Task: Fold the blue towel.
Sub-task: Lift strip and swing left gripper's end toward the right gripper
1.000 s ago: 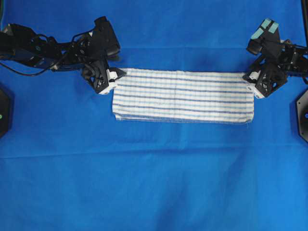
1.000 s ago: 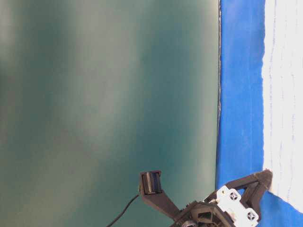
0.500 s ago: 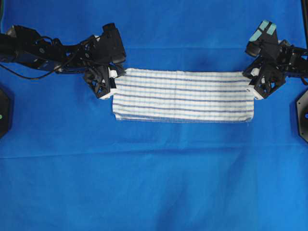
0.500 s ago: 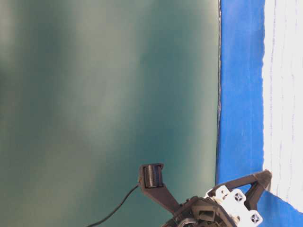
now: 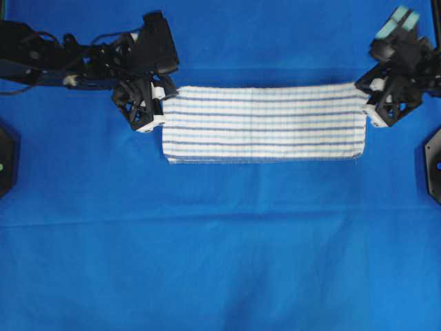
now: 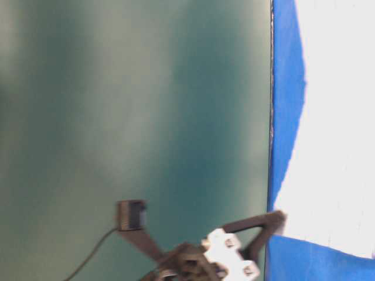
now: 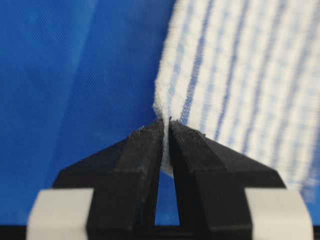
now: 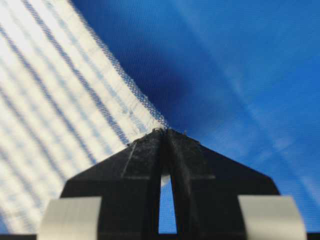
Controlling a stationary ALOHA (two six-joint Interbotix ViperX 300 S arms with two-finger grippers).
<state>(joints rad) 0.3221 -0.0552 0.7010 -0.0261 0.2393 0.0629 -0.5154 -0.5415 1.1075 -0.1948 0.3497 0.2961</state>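
left claw (image 5: 160,105): pressed together on the towel's far-left corner; wrist view shows the two black fingers (image 7: 145,150) nipping the cloth edge between them.
why left grip: corner pinch gives control of one end of the far edge, so the layer can be carried over, judging by the task.
blue towel (image 5: 265,124): white cloth with blue stripes, lying as a long strip across the far middle of the bench, stretched between the two claws; near edge flat on the sheet, far edge looks raised at both ends.
fold state: strip looks already doubled lengthwise, a thin lower layer peeks along the near edge; another fold seems due, just a guess.
blue sheet (image 5: 220,262): plain cover over the bench, bare in front of the towel; room to bring the far edge forward.
right claw (image 5: 368,102): pinching the far-right corner; wrist view shows tips shut with the cloth corner at their meeting point.
why both: matched corner holds keep the edge taut and level, so the fold lands square.
risk: thin pinch at the very corner, cloth could slip out if pulled apart too hard.
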